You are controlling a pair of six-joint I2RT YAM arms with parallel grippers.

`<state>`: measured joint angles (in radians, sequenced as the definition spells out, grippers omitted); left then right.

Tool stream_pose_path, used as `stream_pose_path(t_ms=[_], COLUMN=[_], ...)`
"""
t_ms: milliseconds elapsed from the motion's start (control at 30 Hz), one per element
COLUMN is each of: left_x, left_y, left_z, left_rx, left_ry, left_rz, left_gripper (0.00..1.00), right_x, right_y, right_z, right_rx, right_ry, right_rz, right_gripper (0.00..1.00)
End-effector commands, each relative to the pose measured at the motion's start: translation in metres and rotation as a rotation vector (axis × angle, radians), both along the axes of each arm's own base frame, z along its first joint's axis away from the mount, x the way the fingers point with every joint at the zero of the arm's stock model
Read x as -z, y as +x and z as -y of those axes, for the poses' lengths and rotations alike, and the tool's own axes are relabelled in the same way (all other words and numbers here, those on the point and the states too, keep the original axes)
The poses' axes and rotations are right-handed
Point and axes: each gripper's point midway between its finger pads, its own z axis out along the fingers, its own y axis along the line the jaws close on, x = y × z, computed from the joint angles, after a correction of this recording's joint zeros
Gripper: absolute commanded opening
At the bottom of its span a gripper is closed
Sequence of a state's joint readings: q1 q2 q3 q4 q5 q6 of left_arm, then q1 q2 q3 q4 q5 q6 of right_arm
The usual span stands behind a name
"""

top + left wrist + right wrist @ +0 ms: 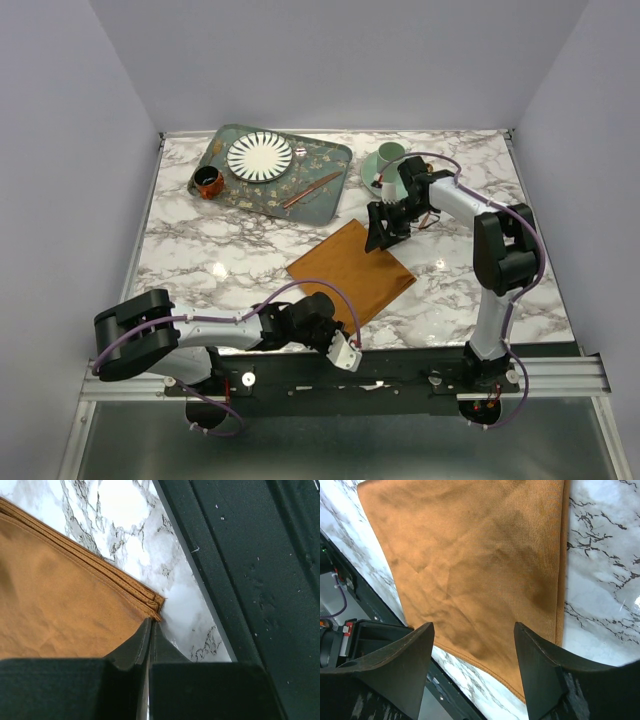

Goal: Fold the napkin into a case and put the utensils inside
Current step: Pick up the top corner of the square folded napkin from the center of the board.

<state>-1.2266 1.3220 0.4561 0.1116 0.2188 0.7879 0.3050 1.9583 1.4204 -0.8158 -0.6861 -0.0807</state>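
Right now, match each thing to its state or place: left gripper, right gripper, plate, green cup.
1 left gripper
2 right gripper
3 plate
4 green cup

a on the tray
b open over the napkin
c right of the tray, top view
d shut on the napkin's corner

Pairs: 1-d; 2-b; 3-a; 4-c

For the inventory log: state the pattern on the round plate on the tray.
The plate is white with dark radiating stripes; clearest in the top external view.
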Motion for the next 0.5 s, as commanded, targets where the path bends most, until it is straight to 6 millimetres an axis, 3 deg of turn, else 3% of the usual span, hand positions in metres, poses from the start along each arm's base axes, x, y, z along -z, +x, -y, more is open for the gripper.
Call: stream_pose_path(t_ms=[0, 133, 167, 200, 300, 467], left_x=[-0.012, -0.011, -0.009, -0.009, -0.003, 0.002], left_y=[0.000, 0.000, 0.000, 0.000, 0.002, 0.003], left_z=[0.007, 0.007, 0.006, 0.006, 0.004, 0.005], left_rx=[-0.006, -0.015, -0.018, -0.022, -0.034, -0.045], left_ry=[-0.048, -0.044, -0.040, -0.038, -0.023, -0.017], left_rz=[0.010, -0.002, -0.003, -0.004, -0.001, -0.008], left_gripper=[0.00, 0.02, 0.09, 0.23, 0.37, 0.45], right_x=[0.005, 0.007, 0.006, 0.008, 0.008, 0.009], right_y=[0.001, -0.001, -0.001, -0.002, -0.002, -0.002], right_z=[0.000, 0.000, 0.001, 0.001, 0.001, 0.002], right_rx=[-0.010, -0.011, -0.012, -0.012, -0.012, -0.006], right_ry=[0.015, 0.017, 0.015, 0.014, 0.016, 0.020], right_rz=[-0.022, -0.032, -0.030, -0.035, -0.037, -0.047], right_gripper=[0.73, 0.73, 0.73, 0.73, 0.74, 0.74])
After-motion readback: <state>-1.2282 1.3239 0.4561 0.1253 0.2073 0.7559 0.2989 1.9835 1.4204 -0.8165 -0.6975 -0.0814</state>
